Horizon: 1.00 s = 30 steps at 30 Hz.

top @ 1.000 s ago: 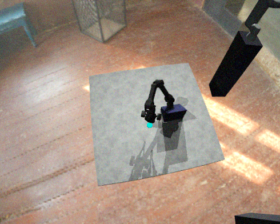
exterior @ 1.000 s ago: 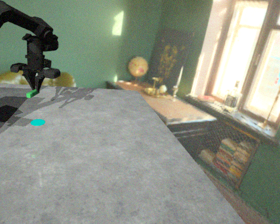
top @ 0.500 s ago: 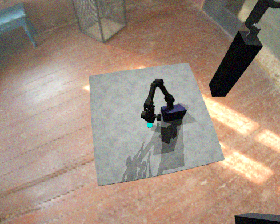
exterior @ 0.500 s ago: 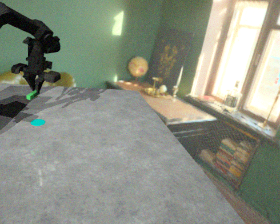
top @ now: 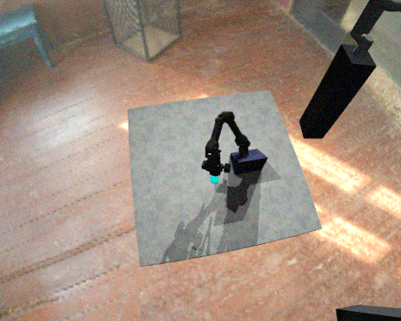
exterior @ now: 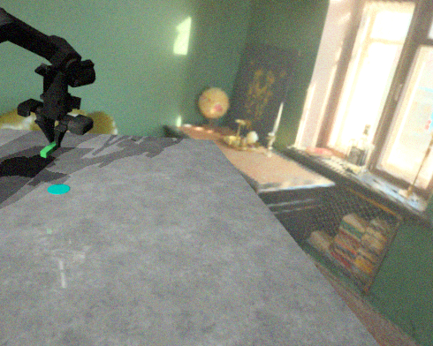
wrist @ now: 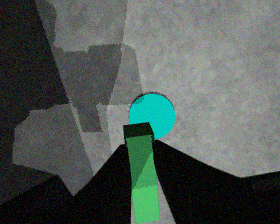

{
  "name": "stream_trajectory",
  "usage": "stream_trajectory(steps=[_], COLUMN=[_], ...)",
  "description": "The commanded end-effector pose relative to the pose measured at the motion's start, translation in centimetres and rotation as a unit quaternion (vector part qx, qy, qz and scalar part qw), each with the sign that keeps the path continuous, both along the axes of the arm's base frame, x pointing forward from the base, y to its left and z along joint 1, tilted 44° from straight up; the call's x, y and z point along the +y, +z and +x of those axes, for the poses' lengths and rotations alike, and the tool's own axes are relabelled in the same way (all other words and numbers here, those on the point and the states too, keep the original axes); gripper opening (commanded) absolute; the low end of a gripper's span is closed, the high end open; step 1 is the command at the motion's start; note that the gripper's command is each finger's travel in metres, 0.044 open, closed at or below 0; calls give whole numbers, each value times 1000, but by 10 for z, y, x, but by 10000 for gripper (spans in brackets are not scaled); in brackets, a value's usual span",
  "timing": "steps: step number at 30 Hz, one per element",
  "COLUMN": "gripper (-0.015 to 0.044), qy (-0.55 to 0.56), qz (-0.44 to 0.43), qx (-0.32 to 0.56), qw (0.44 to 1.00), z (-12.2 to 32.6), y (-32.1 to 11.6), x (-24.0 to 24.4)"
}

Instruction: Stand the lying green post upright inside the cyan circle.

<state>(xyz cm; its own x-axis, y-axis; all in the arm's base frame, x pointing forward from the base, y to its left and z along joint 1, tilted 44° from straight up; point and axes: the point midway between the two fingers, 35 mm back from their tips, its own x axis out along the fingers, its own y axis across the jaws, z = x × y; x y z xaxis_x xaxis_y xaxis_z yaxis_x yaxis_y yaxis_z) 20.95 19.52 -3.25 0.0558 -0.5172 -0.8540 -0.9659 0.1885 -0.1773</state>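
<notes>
The green post (exterior: 48,150) (wrist: 143,175) is held between the fingertips of my gripper (exterior: 56,143) (wrist: 139,149), which is shut on it. In the exterior view the post is tilted, nearer lying than upright, and appears raised off the grey table top. The cyan circle (top: 214,179) (exterior: 58,189) (wrist: 156,112) lies flat on the table top. In the wrist view the post's dark end overlaps the circle's lower left edge. In the top view the gripper appears just above the circle, and the arm hides the post.
The grey table top (top: 167,164) (exterior: 185,247) carries the dark blue base block (top: 250,161) of the arm, beside the gripper. Arm shadows fall across the table top. A black box-shaped object (top: 335,94) stands out beyond the table's right edge in the top view.
</notes>
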Motion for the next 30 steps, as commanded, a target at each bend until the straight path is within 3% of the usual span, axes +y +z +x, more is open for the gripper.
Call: stream_trajectory(steps=[1, 30], gripper=[23, 23], qy=[-3, -17], qz=[15, 119], qx=[7, 30], qw=[1000, 992], z=[-1, -1], y=[-1, -12], x=[-3, -8])
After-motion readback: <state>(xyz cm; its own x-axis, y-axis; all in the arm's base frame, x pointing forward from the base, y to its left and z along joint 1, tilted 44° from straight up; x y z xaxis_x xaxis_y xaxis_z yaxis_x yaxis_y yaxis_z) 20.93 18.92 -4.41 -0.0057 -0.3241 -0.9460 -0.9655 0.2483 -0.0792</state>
